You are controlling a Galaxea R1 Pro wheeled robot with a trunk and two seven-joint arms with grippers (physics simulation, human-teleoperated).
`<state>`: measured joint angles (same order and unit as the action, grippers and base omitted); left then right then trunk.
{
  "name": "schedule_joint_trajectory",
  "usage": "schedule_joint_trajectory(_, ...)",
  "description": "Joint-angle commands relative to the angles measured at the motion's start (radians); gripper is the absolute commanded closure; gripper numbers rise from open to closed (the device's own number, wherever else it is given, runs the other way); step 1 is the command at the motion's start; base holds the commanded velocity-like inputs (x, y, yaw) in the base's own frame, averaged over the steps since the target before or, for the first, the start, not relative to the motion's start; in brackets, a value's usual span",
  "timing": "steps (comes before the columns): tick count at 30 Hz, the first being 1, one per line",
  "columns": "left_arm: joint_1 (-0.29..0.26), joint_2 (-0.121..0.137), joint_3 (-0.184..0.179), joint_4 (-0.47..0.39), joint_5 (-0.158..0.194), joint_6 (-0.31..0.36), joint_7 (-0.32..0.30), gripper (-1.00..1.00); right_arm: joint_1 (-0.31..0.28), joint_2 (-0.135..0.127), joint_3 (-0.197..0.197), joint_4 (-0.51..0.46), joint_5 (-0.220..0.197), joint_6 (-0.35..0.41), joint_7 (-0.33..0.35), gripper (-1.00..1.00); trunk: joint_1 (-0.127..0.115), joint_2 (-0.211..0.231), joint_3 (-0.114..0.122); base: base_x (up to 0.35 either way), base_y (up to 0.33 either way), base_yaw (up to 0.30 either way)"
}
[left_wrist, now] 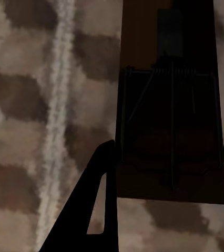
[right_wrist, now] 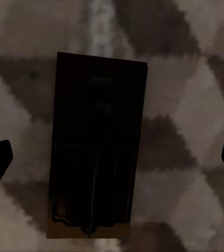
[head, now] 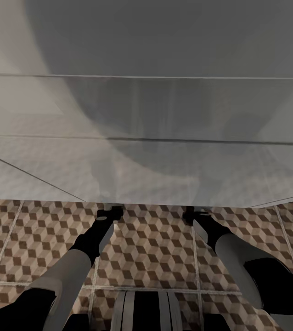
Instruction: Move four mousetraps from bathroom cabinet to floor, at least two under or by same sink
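Under white vanity (head: 146,138), mousetraps (left_wrist: 170,121) seemingly floor-laid

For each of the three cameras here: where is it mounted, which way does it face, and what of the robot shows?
Head: on the robot's head, facing forward and down at a white surface over the tiled floor; both forearms show.
Left wrist: looks along the left gripper at a mousetrap between its fingers.
Right wrist: looks along the open right gripper at another mousetrap.
All three share the cube-patterned floor.
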<state>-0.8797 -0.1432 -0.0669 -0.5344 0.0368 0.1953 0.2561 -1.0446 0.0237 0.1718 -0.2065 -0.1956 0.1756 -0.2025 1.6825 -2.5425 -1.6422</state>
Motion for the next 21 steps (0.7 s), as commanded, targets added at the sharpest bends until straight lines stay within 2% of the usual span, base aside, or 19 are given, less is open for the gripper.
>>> schedule_joint_trajectory(1, -0.002, 0.001, -0.007, -0.002, 0.002, 0.006, 0.009, 1.00, 0.000, 0.000, 0.008, -0.002, -0.010, 0.001, -0.006, -1.00, 0.000, 0.000, -0.001, 0.000, 0.000, 0.000)
schedule_joint_trajectory(14, -0.053, 0.006, -0.007, 0.026, 0.005, 0.008, 0.008, 1.00, 0.000, 0.000, 0.012, -0.001, -0.009, -0.031, -0.006, -1.00, 0.000, 0.000, -0.001, 0.000, 0.000, 0.000)
schedule_joint_trajectory(21, -0.097, 0.005, -0.007, 0.114, 0.005, 0.001, 0.008, 1.00, 0.000, -0.006, 0.013, 0.000, -0.009, -0.041, -0.006, -1.00, 0.000, 0.000, -0.001, 0.000, 0.000, 0.000)
